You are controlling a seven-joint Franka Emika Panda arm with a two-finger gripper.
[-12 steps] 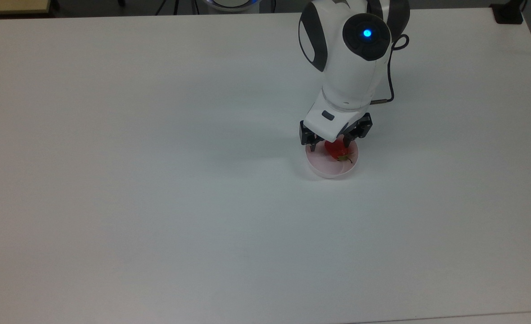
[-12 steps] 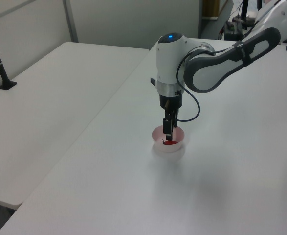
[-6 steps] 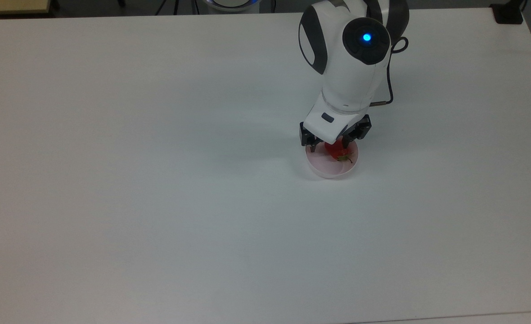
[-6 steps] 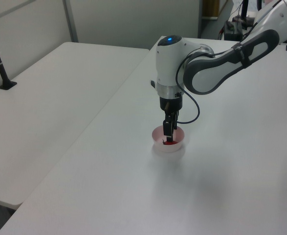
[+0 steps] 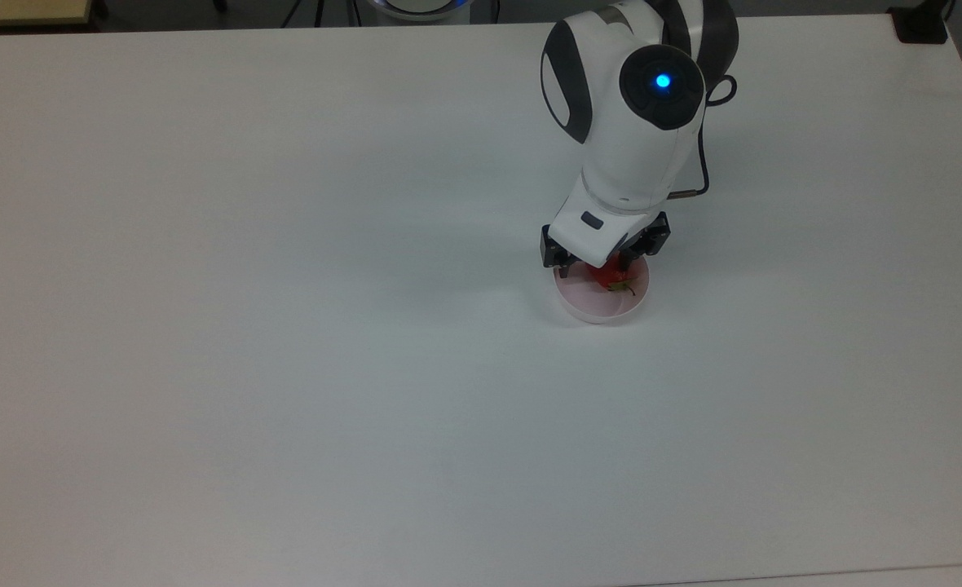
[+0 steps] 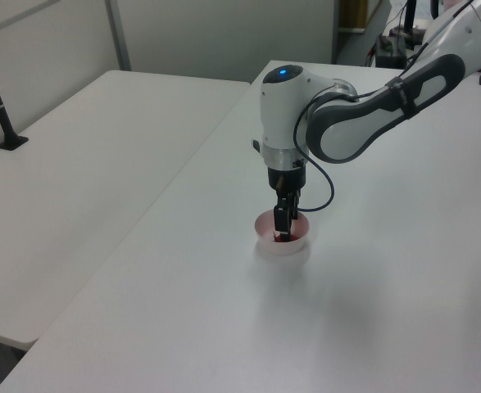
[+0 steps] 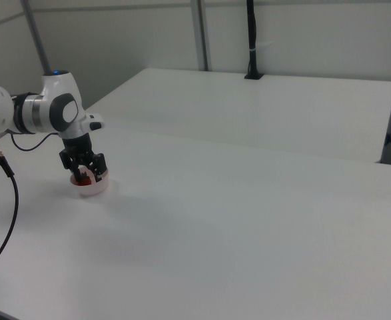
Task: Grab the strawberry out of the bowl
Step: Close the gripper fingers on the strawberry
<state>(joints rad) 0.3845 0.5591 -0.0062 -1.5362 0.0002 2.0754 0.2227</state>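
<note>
Pale pink bowl (image 5: pixel 602 302), smooth plain walls, lighter rim; it sits on the matte white table (image 5: pixel 285 326) directly under the arm's wrist. Strawberry (image 5: pixel 611 279) lies inside it, toward the top view's upper right of the bowl floor, bright red, with a bit of green cap and stem pointing to the top view's lower right.

Gripper (image 5: pixel 596 265) is down inside the bowl, pointing straight down. In the top view the two dark fingers stand apart, one on each side of the red fruit, with a clear gap between them. Spread, then, and not yet clamped; whether either pad already touches the fruit I cannot tell. From the right view (image 7: pixel 82 175) the fingers also look parted over the bowl; from the left view (image 6: pixel 283 232) they line up edge-on and reach below the rim.

Step in hand, as I judge it: end of the descent, just before the grasp.

Next move, by my reading: close both fingers evenly on the fruit's body, then lift straight up clear of the rim.

Handling guesses: fruit is rounded and tapering, so it may squirt sideways or roll if pinched off-centre. Bowl looks light and may slide or lift if a finger catches its wall.
</note>
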